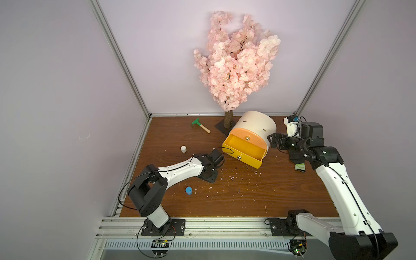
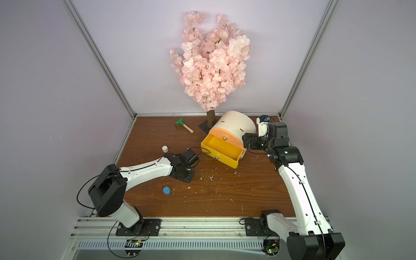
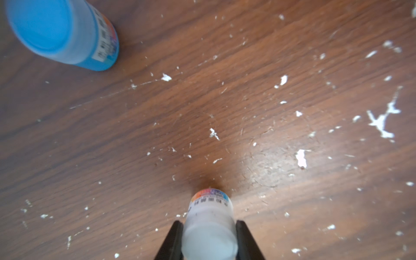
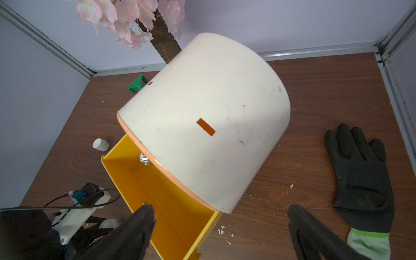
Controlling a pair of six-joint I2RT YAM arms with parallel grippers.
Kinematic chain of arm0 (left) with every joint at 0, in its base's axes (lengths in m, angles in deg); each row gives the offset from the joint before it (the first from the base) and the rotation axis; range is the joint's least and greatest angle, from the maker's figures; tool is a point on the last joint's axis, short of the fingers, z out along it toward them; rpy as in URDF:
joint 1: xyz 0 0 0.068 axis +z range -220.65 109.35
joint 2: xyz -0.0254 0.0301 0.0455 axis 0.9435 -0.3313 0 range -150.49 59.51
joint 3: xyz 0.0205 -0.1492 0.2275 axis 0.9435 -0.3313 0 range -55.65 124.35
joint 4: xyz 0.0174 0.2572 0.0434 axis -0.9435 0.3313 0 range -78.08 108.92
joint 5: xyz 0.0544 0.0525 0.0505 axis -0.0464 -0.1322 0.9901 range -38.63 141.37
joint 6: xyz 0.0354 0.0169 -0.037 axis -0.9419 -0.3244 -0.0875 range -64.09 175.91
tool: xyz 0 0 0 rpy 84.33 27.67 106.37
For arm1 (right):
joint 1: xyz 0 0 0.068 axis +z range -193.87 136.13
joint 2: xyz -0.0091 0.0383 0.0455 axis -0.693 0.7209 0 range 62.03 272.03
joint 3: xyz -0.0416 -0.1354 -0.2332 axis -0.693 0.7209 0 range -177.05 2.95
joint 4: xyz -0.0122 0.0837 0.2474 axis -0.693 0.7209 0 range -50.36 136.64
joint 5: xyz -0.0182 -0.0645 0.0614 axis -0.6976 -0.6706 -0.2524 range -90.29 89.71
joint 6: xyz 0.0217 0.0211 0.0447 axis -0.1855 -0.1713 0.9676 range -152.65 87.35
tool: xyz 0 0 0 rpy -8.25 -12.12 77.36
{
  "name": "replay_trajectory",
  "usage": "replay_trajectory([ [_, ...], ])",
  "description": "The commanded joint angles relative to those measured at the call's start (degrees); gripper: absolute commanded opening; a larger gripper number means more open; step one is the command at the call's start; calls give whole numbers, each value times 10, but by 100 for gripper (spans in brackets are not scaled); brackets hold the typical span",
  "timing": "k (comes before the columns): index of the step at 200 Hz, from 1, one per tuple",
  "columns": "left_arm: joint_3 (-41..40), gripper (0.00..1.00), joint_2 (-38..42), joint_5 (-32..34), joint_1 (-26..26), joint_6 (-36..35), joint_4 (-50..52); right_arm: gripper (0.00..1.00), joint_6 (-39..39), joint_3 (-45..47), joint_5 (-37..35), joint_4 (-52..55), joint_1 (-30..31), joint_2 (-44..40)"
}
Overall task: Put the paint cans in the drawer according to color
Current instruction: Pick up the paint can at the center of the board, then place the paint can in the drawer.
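White can [image 3: 209, 221] pinched btw L claw [image 3: 209, 223] fingers [image 3: 174, 238], pads on both its sides, over scuffed table [image 3: 270, 56]. Blue can [image 1: 188, 190] upright near L arm; 2nd white can [image 1: 183, 149] further back, well apart. Cream cabinet [image 1: 256, 125] at rear, yellow drawer [image 1: 246, 159] pulled out. R claw [image 4: 221, 210] spread wide, gripping nothing, beside cabinet; black glove [image 4: 360, 180] flat nearby.
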Motion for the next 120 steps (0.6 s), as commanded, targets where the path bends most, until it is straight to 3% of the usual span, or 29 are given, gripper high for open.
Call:
replay_trajectory([
  [1,56,25,44,12,-4,1,33,99,-3,-2,-5,-11,3,-16],
  [42,184,25,55,17,-4,-25,44,99,12,38,23,-24,3,-29],
  [120,490,23,-136,3,5,-94,67,99,12,57,5,-11,10,-48],
])
